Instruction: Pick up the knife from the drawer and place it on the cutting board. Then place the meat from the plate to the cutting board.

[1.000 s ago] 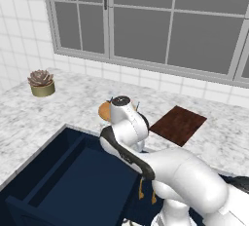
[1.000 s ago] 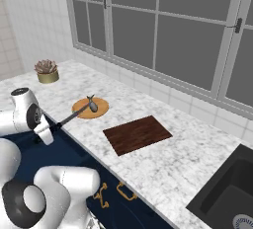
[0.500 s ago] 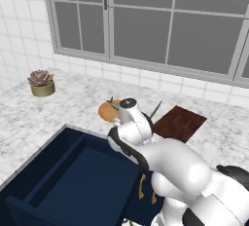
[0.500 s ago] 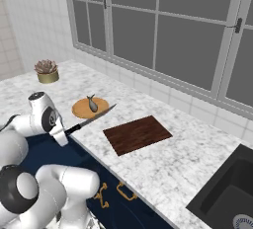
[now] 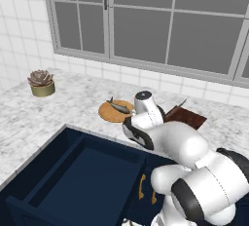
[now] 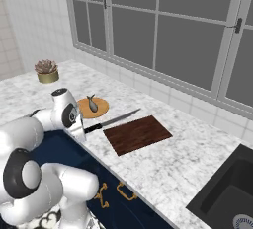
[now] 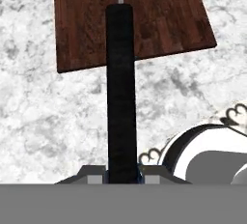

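Above the marble counter (image 6: 163, 169), the gripper (image 7: 122, 172) is closed on the black handle of the knife (image 6: 109, 121), which it carries clear of the surface; in the right base view the silver blade extends from the hand toward the window, its tip showing just beyond the far edge of the cutting board (image 6: 138, 134), near the far corner. Seen from the hand view, the handle rises straight up between the two finger tips, and the thin blade begins over the dark reddish-brown board, which lies flat on the counter. Left of the board in the right base view sits the round orange-tan plate (image 6: 100, 107), with the meat (image 6: 92, 102), a small grey fish, lying on it; plate and board are near each other but apart. From the left base view the same plate and fish appear just left of the arm's wrist, and the drawer (image 5: 80, 174), deep and navy blue, stands pulled out below the counter edge. A potted succulent (image 5: 42, 82) rests on the counter at far left, well apart from the plate. A dark sink (image 6: 225, 188) occupies the counter at lower right.
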